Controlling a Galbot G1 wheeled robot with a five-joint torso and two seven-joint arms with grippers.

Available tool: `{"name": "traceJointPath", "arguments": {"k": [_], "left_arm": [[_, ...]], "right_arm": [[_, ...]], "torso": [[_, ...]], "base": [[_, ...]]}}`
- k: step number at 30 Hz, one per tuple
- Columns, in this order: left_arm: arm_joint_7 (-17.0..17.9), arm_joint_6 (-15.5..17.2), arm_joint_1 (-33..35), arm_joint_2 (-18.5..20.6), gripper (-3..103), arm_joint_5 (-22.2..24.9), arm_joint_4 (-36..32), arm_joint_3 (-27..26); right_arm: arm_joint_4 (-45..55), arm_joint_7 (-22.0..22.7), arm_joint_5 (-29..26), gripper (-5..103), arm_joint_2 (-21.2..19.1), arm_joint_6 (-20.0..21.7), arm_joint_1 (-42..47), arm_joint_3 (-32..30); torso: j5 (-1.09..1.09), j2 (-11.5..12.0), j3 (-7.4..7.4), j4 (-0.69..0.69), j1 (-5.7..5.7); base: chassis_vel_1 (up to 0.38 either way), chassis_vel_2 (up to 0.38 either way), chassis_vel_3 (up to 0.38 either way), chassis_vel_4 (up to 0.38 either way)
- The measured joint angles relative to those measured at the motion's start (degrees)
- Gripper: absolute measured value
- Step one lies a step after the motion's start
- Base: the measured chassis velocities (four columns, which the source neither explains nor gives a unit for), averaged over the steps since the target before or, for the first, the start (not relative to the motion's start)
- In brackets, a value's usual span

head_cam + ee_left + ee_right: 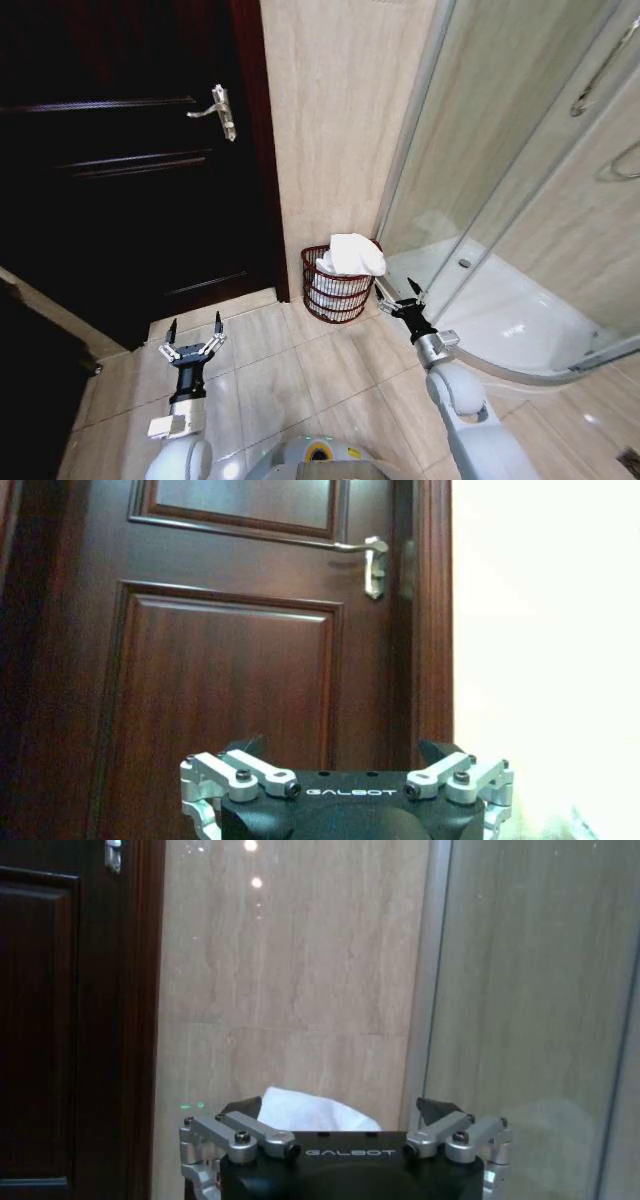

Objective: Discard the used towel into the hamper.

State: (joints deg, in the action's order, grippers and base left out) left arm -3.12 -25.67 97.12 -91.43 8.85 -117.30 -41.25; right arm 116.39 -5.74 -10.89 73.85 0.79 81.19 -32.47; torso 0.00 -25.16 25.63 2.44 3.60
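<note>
The hamper (338, 298), a small dark red open-weave basket, stands on the floor against the beige wall between the door and the shower. A white towel (352, 255) is heaped in it and bulges above the rim. My right gripper (398, 291) hangs open and empty just to the right of the hamper, a little apart from it. In the right wrist view the towel (315, 1111) peeks up between the spread fingers of the right gripper (340, 1106). My left gripper (195, 324) is open and empty, low over the floor tiles to the left, facing the door (230, 675).
A dark wooden door (130, 150) with a metal handle (224, 110) fills the left. A glass shower enclosure (500, 150) with a white curved tray (510, 320) stands on the right. Beige floor tiles (290, 380) lie between my arms.
</note>
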Motion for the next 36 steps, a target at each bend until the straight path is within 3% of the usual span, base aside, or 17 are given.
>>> {"name": "traceJointPath", "arguments": {"k": [10,21,36], "left_arm": [[0.35,-0.16,-0.11,0.13,100,0.64,0.02,-0.03],[-0.07,1.82,0.44,0.49,100,1.16,-0.57,-0.09],[-0.07,1.31,0.4,0.33,100,0.93,-0.16,-0.11]], "right_arm": [[0.25,-0.12,0.87,100,0.75,-0.12,-0.22,2.04],[0.02,0.08,0.75,100,0.8,-0.12,-0.06,1.87],[-0.28,0.24,0.62,100,0.83,-0.79,0.27,1.65]], "torso": [[0.0,-0.01,0.0,-0.02,0.0],[0.0,-0.01,0.0,0.0,0.0],[0.0,-0.02,0.0,0.0,0.0]], "base": [[-0.078,-0.091,0.014,0.021],[-0.001,0.0,0.005,0.003],[0.04,0.04,0.064,0.074]]}}
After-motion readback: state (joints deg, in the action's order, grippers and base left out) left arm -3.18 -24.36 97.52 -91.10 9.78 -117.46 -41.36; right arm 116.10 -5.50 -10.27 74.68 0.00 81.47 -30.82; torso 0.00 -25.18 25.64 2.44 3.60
